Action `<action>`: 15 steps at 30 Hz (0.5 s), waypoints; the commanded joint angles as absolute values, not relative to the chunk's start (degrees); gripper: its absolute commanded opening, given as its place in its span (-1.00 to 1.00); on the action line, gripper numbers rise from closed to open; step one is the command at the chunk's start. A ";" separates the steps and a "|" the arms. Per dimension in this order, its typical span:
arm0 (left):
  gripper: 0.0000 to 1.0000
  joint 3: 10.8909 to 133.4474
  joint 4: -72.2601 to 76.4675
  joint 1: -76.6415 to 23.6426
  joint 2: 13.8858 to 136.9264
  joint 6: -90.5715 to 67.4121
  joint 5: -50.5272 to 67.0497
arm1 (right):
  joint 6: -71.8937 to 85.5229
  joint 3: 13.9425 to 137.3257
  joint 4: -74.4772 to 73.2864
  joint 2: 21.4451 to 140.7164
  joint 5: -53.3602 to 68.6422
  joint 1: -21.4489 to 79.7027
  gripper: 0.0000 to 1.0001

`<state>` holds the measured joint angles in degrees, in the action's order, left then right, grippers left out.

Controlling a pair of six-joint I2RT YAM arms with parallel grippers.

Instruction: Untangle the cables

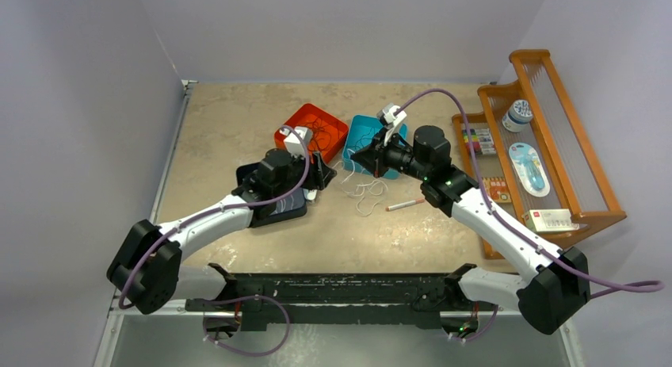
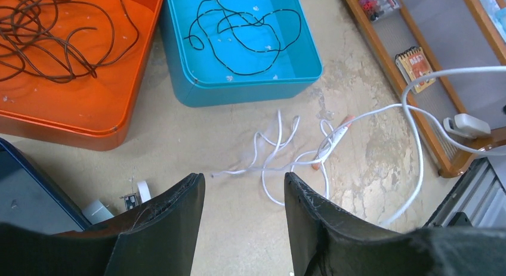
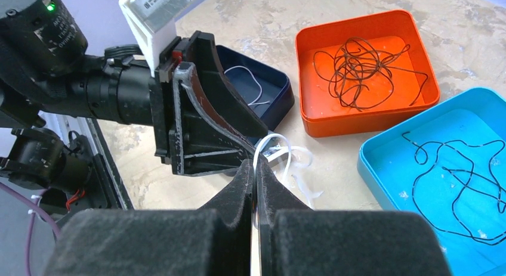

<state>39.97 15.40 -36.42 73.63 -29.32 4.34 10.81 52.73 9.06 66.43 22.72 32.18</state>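
A whitish cable (image 1: 362, 189) lies in loose loops on the table between the two grippers; it also shows in the left wrist view (image 2: 279, 149). My right gripper (image 3: 255, 166) is shut on a strand of this white cable (image 3: 267, 146) and holds it above the table, in front of the teal tray (image 1: 367, 135). My left gripper (image 2: 243, 178) is open and empty, just short of the loops, hovering over the table by the dark blue tray (image 1: 273, 204). A dark brown cable (image 3: 358, 66) sits in the orange tray (image 3: 310, 118). A black cable (image 3: 456, 171) sits in the teal tray (image 3: 373, 168).
A white-and-orange pen (image 1: 406, 203) lies right of the white loops, partly under them in the left wrist view (image 2: 335, 139). A short white strand (image 3: 247, 85) lies in the dark blue tray (image 3: 280, 103). A wooden rack (image 1: 555, 145) with small items stands at the right edge.
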 commanded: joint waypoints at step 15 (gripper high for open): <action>0.03 40.09 23.46 -36.99 76.03 -29.42 5.67 | 9.75 54.95 12.17 66.16 25.66 32.09 -1.00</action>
